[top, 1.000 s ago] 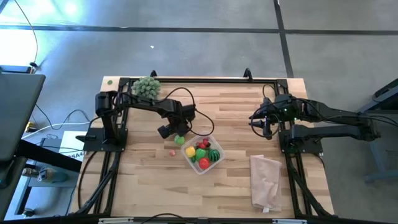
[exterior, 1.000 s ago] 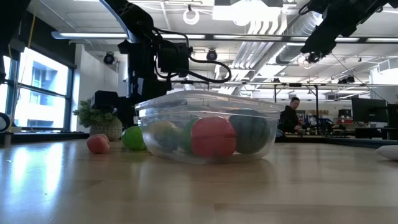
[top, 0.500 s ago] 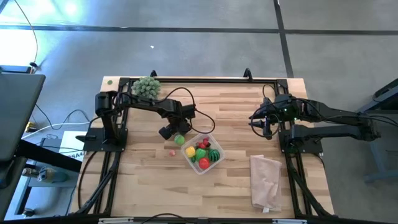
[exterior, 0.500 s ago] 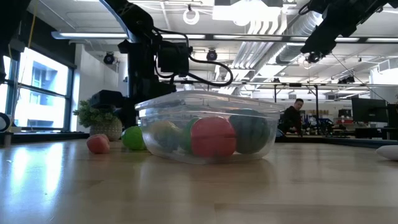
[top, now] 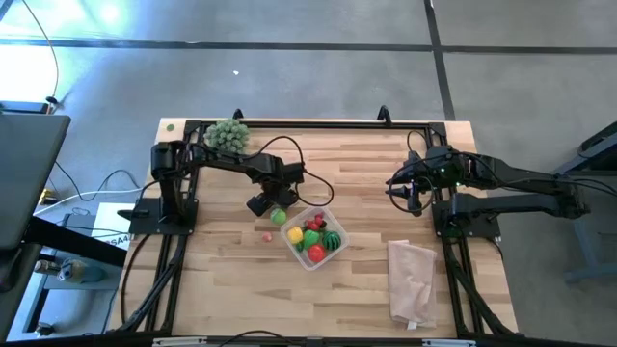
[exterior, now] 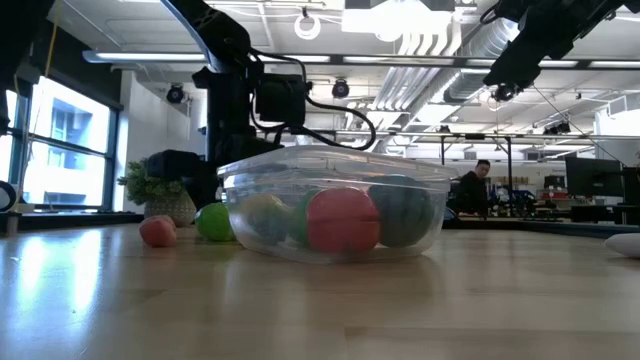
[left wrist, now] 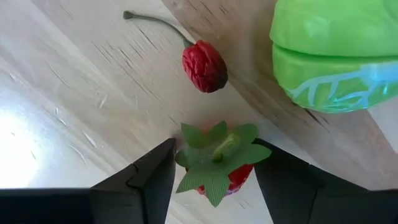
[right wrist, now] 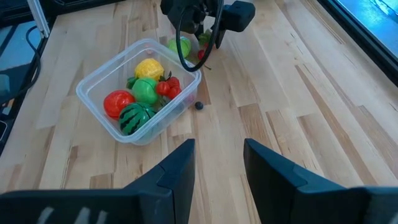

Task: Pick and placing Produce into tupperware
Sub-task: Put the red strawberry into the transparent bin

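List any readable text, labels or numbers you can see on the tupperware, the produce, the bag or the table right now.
None readable.
The tupperware is clear and unmarked.
The produce inside it carries no print.
The green ball shows pale lines only, a pattern, not letters.
The pinkish bag shows no print.
A white sheet by the table's left edge has dark marks, too small to read.

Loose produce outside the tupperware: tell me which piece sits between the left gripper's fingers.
The strawberry with the green leafy cap, framed by the left gripper. The small dark-red cherry and the green ball lie farther off, outside the fingers.
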`<state>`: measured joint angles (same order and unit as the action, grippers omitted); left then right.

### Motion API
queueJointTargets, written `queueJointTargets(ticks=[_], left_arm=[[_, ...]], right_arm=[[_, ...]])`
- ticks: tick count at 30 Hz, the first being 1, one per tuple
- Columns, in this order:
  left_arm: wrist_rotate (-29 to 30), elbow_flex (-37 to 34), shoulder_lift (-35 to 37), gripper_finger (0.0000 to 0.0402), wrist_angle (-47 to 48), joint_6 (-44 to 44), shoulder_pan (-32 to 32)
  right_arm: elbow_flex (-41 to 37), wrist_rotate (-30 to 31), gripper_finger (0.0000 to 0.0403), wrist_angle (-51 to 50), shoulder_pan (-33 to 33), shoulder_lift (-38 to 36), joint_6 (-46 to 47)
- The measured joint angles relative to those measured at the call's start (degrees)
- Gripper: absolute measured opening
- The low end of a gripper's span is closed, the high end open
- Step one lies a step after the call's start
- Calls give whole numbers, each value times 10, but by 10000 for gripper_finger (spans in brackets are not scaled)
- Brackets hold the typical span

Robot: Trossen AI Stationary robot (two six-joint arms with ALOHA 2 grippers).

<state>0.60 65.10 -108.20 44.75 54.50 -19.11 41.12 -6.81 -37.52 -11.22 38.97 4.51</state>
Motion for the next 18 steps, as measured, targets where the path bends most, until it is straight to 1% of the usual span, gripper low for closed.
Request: queueJointTargets(ticks=[9, 14, 18], left_arm=[[15, 0, -1, 167, 11, -39, 1], [16, 0, -1, 147, 14, -40, 1], [16, -1, -2, 140, 13, -40, 1]], right_arm=[[0, 0, 129, 0, 0, 0, 0], [0, 0, 129, 0, 0, 0, 0], [0, 0, 129, 0, 0, 0, 0]])
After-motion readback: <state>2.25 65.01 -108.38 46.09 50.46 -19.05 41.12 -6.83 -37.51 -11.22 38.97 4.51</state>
